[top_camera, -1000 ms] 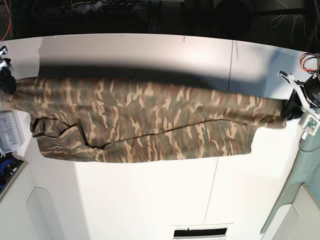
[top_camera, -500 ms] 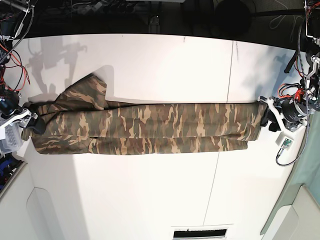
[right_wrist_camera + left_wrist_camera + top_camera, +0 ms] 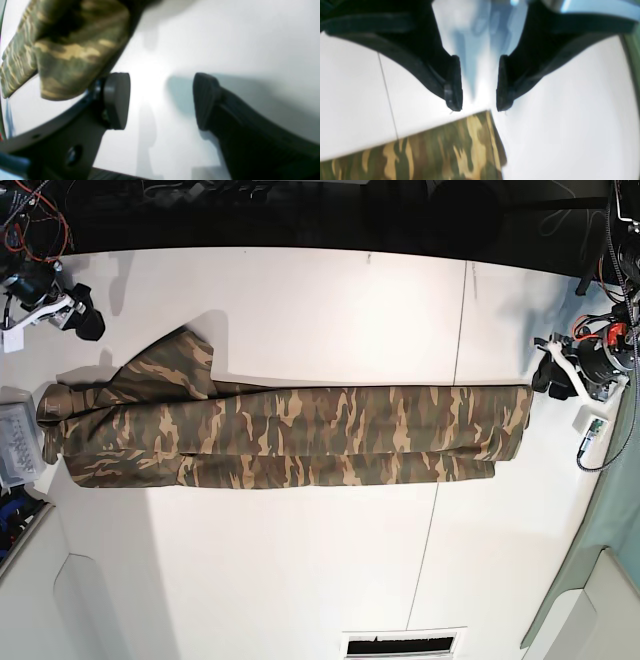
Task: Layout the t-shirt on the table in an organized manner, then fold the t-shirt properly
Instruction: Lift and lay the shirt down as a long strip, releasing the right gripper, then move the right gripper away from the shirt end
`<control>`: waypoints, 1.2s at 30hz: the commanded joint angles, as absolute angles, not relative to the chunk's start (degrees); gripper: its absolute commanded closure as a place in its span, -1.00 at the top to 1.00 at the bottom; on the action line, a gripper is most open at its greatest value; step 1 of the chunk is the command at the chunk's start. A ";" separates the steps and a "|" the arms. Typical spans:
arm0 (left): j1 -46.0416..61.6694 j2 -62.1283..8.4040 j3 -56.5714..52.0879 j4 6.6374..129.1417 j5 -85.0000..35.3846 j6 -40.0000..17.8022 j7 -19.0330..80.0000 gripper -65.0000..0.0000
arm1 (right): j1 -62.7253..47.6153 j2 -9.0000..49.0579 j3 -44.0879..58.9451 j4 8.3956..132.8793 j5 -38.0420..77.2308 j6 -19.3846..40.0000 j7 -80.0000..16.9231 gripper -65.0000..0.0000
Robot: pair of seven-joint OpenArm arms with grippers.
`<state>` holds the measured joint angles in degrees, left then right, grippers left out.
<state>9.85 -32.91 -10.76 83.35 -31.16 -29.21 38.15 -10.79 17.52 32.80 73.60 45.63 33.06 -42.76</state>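
Observation:
The camouflage t-shirt lies on the white table as a long narrow folded band running left to right, with a flap sticking up at its left end. My left gripper hovers just off the shirt's right end. In the left wrist view it is open, both fingertips just above the shirt's corner and nothing between them. My right gripper stands near the far left corner, apart from the shirt. Seen from the right wrist camera it is open and empty, the shirt off to one side.
A thin dark seam crosses the table. A grey ribbed box sits at the left edge and a slotted vent at the front edge. Cables and dark gear line the back. A green surface borders the right side.
Both grippers have opened and let go of the shirt's ends. The right arm has pulled away toward the far left corner; the left has backed slightly off the right end. The shirt stays flat.

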 commanded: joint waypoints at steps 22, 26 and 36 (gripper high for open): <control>10.02 -30.35 -11.33 84.33 -30.33 -31.31 37.10 -0.20 | -12.51 8.75 35.33 93.76 44.40 33.41 -44.42 -1.00; 10.00 -30.33 -11.33 84.33 -30.22 -31.29 36.71 -0.20 | -20.16 9.80 41.78 104.88 48.97 33.47 -48.14 -1.00; 10.00 -30.37 -11.33 84.33 -29.87 -30.65 37.30 -0.20 | -35.03 11.77 59.11 117.71 53.56 33.47 -48.25 -1.00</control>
<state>10.61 -29.36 -10.85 83.40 -29.36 -30.65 38.13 -34.63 10.94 58.74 116.90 52.53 33.23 -49.36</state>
